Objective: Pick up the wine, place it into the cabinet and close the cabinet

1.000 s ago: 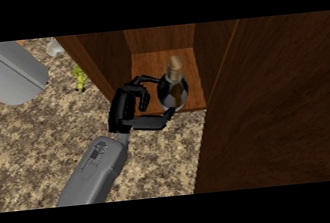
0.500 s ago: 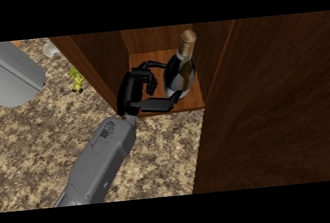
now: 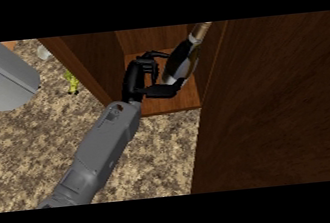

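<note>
One grey forearm rises from the lower edge of the head view and reaches into the open cabinet (image 3: 159,101), whose wooden floor and side walls show around it. Which arm it is cannot be told from this view alone, but it comes in left of centre, so it reads as the left hand (image 3: 144,81); its black fingers and thumb are curled round the wine (image 3: 182,61), clamped on the bottle's dark body. The wine is inside the cabinet opening, tilted with its pale neck leaning up and to the right, close against the right inner wall. The cabinet door (image 3: 278,102) stands open, a broad brown panel filling the right side of the view. The speckled worktop (image 3: 31,151) spreads below and to the left. A grey appliance (image 3: 1,74) sits at the upper left, and a small yellow-green object (image 3: 71,82) lies beside the cabinet's left wall.
</note>
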You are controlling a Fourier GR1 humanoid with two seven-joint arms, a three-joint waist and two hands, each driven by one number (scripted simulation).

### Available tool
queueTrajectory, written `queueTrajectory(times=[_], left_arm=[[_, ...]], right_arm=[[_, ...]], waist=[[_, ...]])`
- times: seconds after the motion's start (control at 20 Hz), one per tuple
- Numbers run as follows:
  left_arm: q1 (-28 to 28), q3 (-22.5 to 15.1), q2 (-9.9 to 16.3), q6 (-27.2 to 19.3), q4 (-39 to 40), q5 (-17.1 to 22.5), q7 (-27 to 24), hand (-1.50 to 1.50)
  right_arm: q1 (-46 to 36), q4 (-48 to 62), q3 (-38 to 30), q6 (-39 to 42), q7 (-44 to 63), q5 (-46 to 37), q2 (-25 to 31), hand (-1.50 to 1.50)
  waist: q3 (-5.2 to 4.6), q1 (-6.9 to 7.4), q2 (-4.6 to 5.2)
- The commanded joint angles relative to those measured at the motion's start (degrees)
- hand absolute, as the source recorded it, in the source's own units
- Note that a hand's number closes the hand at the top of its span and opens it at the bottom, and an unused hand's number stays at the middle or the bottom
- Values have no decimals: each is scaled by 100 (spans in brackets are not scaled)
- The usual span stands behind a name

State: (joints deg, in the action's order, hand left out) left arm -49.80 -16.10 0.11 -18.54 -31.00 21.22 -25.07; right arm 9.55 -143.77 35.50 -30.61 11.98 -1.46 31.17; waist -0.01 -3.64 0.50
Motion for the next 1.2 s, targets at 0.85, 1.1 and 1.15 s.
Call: queueTrajectory(times=[0.85, 1.1, 1.15], left_arm=[[-1235, 711, -8, -333, 2079, 507, -450, 150], [-1294, 662, 342, -303, 2307, 343, -643, 150], [-1493, 700, 154, -612, 2402, 361, -490, -150]], right_arm=[[512, -528, 272, 380, -386, 412, -61, -150], [706, -841, 227, 472, -416, 416, 115, -150], [696, -632, 322, 439, -525, 401, -7, -150]], waist=[[-4, -322, 154], [-6, -323, 126], [-3, -367, 143]])
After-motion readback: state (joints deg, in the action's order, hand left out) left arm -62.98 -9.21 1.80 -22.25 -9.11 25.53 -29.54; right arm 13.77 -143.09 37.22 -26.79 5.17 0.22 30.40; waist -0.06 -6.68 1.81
